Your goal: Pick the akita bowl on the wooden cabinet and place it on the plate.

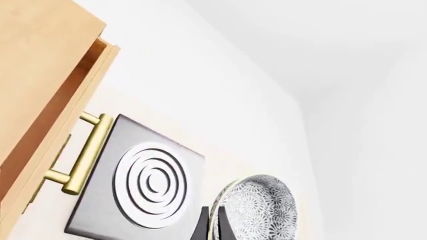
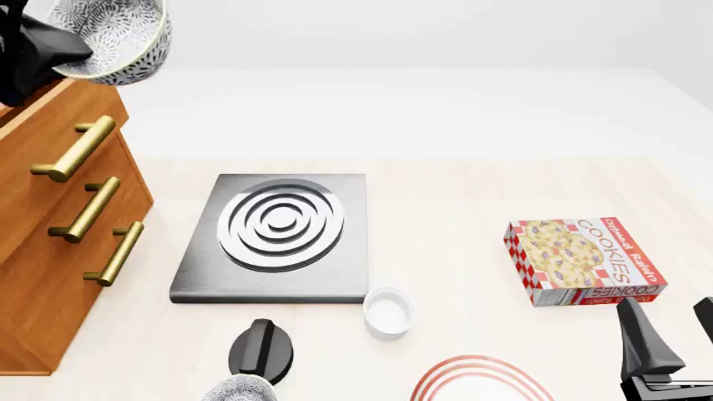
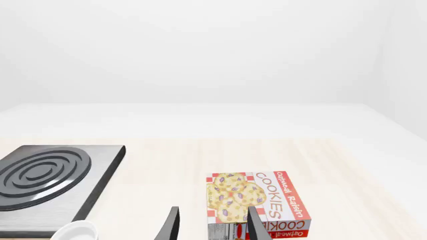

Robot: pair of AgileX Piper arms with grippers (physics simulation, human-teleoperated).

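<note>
Left wrist view: white walls meet in a corner above a pale wooden table (image 1: pixel 220 165). The wooden cabinet (image 1: pixel 40 80) fills one side, its top drawer pulled out, with the grey stove plate (image 1: pixel 137 182) close to its brass handle. The left gripper (image 1: pixel 211 225) has its fingers narrowed on the rim of the akita bowl (image 1: pixel 260 207).

Front view: the akita bowl (image 2: pixel 117 38) hangs tilted in the left gripper (image 2: pixel 62 46) above the cabinet's (image 2: pixel 56 217) top. Away from the cabinet, on the table (image 2: pixel 446 217), lie the stove plate (image 2: pixel 276 236), then a small white cup (image 2: pixel 386 312), a black knob-like object (image 2: pixel 263 349) and a second speckled bowl (image 2: pixel 240 389) at the near edge. The plate (image 2: pixel 479 380) sits nearer than the cup, partly cut off. A cookie box (image 2: pixel 582 261) lies farthest from the cabinet, near the right gripper (image 2: pixel 674 347), whose fingers stand wide and empty.

Right wrist view: the right gripper (image 3: pixel 210 225) points at the cookie box (image 3: pixel 257 202), with the stove plate (image 3: pixel 50 182) and cup (image 3: pixel 73 231) aside.
</note>
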